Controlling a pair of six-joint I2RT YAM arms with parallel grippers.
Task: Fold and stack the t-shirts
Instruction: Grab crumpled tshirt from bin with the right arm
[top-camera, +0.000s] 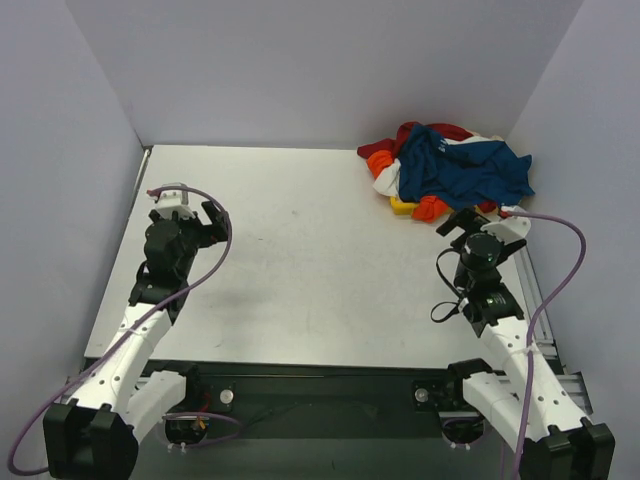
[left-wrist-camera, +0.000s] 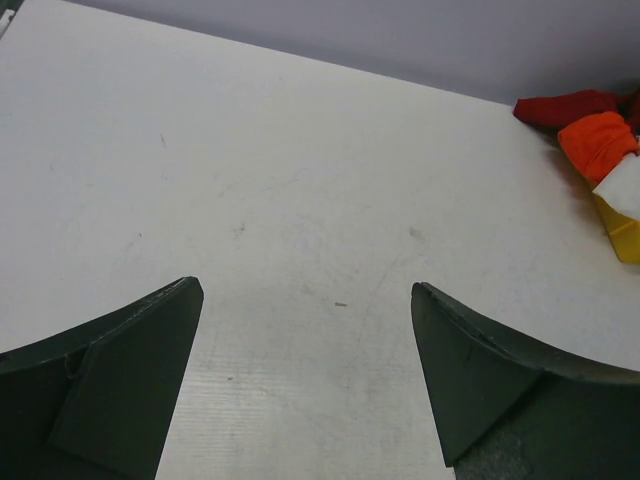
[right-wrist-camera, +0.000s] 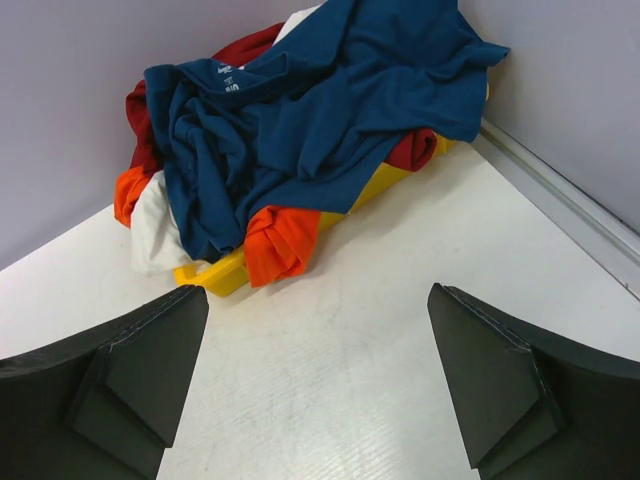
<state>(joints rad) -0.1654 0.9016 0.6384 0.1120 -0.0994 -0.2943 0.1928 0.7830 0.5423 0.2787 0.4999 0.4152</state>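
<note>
The t-shirts (top-camera: 445, 170) lay heaped at the far right corner of the bench (top-camera: 300, 250). The left end effector (left-wrist-camera: 305, 290) and right end effector (right-wrist-camera: 315, 295) gaped wide, empty. The wise move was pinching only the dark blue shirt (right-wrist-camera: 300, 120) on top, by one edge

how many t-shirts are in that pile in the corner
4 by colour: dark blue shirt on top, dark red shirt beneath at the back, orange shirt poking out in front, white shirt at the left edge, all heaped on the yellow tray. More may be buried.
</note>
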